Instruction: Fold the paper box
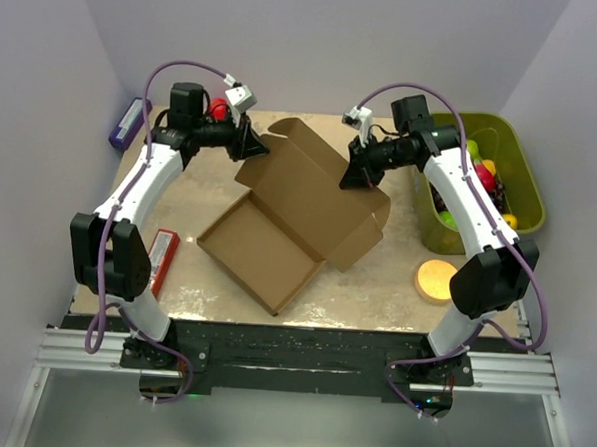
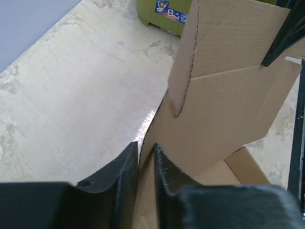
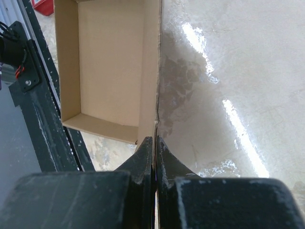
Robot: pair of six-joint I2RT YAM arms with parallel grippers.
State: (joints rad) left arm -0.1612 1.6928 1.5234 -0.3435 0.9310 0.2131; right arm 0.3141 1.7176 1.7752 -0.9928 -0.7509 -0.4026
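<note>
The paper box is brown cardboard and lies open in the middle of the table. Its shallow tray faces front left and its lid panel rises toward the back. My left gripper is at the lid's left edge. In the left wrist view its fingers sit close on either side of a cardboard flap, with the gripper closing on it. My right gripper is at the lid's right side. In the right wrist view it is shut on a thin cardboard edge beside the tray.
A green bin holding colourful items stands at the back right, also visible in the left wrist view. A round orange disc lies front right. A red packet lies front left and a purple item at the back left edge.
</note>
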